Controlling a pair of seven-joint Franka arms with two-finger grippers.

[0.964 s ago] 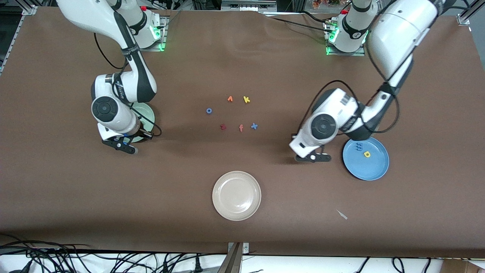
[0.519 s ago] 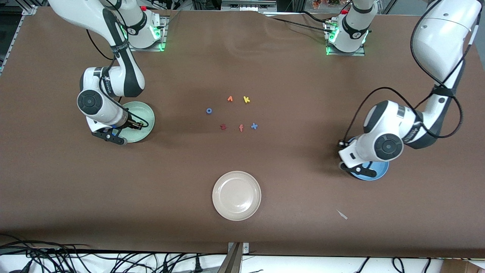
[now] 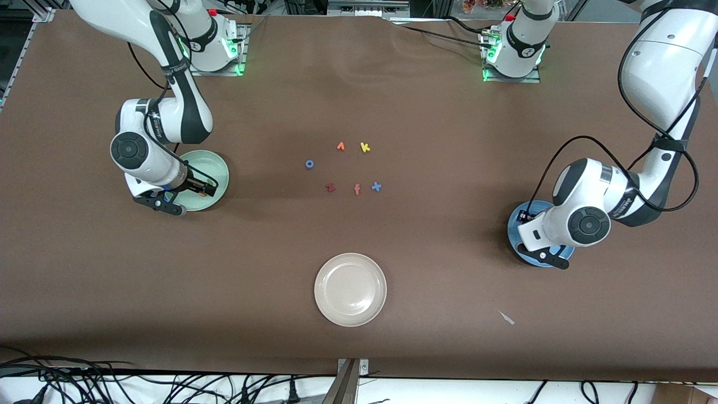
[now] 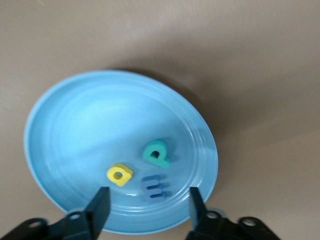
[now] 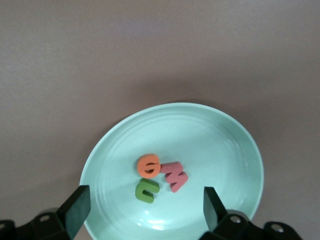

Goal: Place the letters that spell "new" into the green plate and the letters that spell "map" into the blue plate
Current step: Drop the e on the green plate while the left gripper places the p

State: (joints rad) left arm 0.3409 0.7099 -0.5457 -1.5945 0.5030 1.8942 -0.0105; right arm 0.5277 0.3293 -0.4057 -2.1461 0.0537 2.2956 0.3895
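Observation:
The green plate lies toward the right arm's end of the table and holds the orange e, the pinkish-red w and the green n. My right gripper hangs open and empty over it, as the front view also shows. The blue plate lies toward the left arm's end. In it are the yellow a, the teal p and the periwinkle m. My left gripper is open over this plate with nothing between its fingers.
A beige-white plate sits near the table's front edge. Mid-table lie loose letters: a blue o, an orange one, a yellow k, a dark red z, a salmon f, a blue x.
The left arm swung from beside the blue plate to over it and its gripper opened; the teal p now lies in that plate. The right gripper shifted over the green plate and opened.

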